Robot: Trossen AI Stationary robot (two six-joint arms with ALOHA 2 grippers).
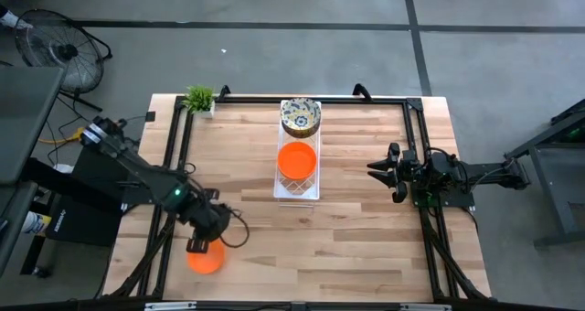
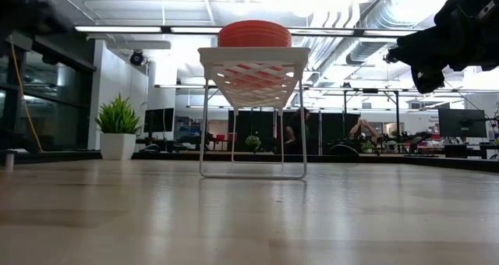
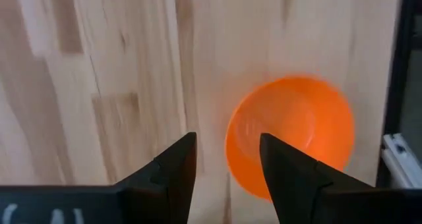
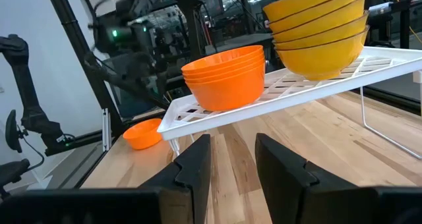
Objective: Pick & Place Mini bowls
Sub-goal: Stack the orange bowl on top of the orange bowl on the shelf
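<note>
While the right gripper (image 1: 384, 172) is idling beside the rack (image 1: 278, 188), fingers parted and empty, the left gripper (image 1: 212, 240) is hovering spread over a lone orange bowl (image 1: 205, 258), well clear of it.

White wire rack (image 1: 298, 188) stands mid wood surface (image 1: 347, 229). Small potted plant (image 1: 199, 99) at surface's far left corner, well apart from rack. Floor fan (image 1: 57, 48) beyond plant, off surface.

We see: single bowl (image 1: 205, 259) plain orange | stacked bowls (image 1: 297, 160) orange | patterned bowls (image 1: 300, 116) cream, blue-yellow floral | rack (image 1: 298, 190) white
</note>
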